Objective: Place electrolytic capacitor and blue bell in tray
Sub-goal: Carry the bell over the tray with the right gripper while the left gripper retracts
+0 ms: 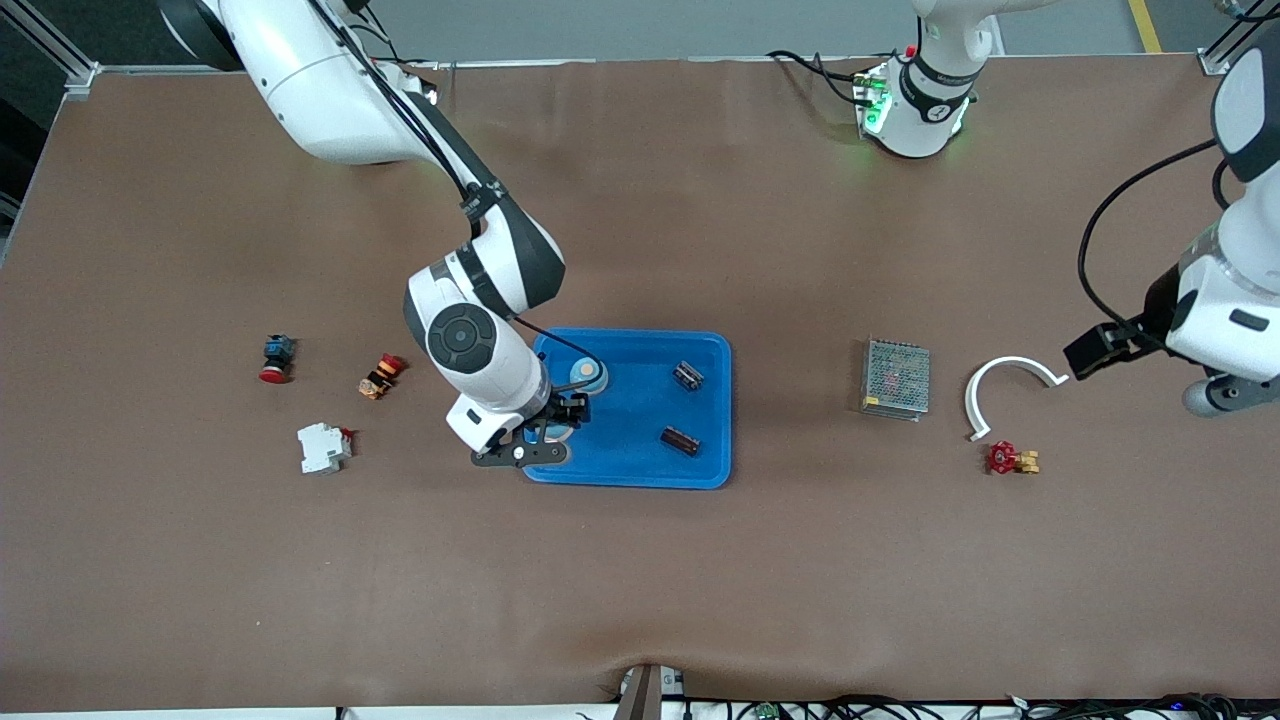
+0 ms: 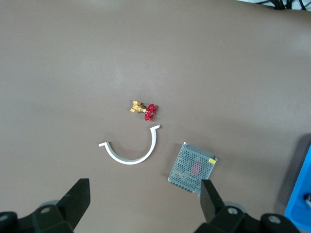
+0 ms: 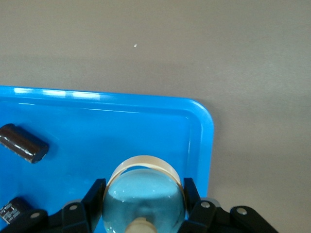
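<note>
Brown bench top [image 1: 700,560] on my feed, with the blue tray [image 1: 640,440] sitting mid-bench. My right gripper [image 1: 545,425] is over the tray corner toward the right arm's end, jaws pinching a blue bell [image 3: 144,201]. Two dark capacitors [image 1: 687,376] lie in the tray toward its other end. Left gripper [image 2: 146,199] moves with jaws spread over the left arm's end, above a white curved clip [image 2: 132,153].

Bright, even overhead light, soft shadows, and glare streaks on the tray [image 3: 199,127] rim.
</note>
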